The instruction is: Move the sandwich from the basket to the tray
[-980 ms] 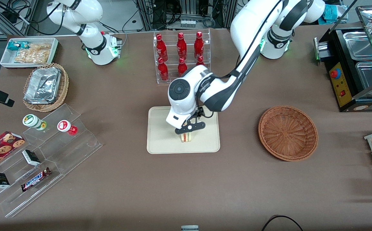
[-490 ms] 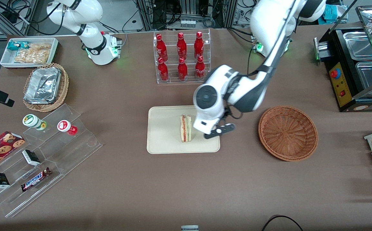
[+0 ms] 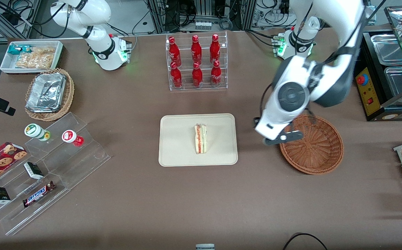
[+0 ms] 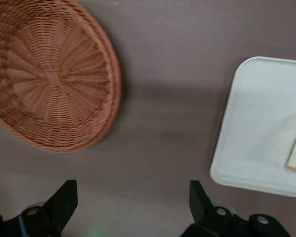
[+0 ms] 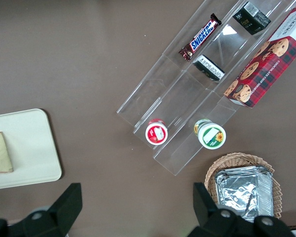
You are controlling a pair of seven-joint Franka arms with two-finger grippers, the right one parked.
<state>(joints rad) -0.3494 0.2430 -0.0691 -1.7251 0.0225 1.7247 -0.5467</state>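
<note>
Since the earlier frames the gripper (image 3: 283, 138) had left the tray (image 3: 176, 152) and swung toward the working arm's end of the table, hanging above the basket's (image 3: 317, 152) rim. Fingers (image 4: 64, 201) spread wide, holding nothing. Sandwich (image 3: 200, 139) stood on edge on the tray, near its middle, well apart from the gripper. Basket held nothing; in the wrist view it (image 4: 49, 84) and the tray corner (image 4: 256, 123) flanked bare table.

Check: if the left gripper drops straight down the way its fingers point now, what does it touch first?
Likely bare table: the open gripper points at the strip between the basket and the tray. Height above it is unclear.
</note>
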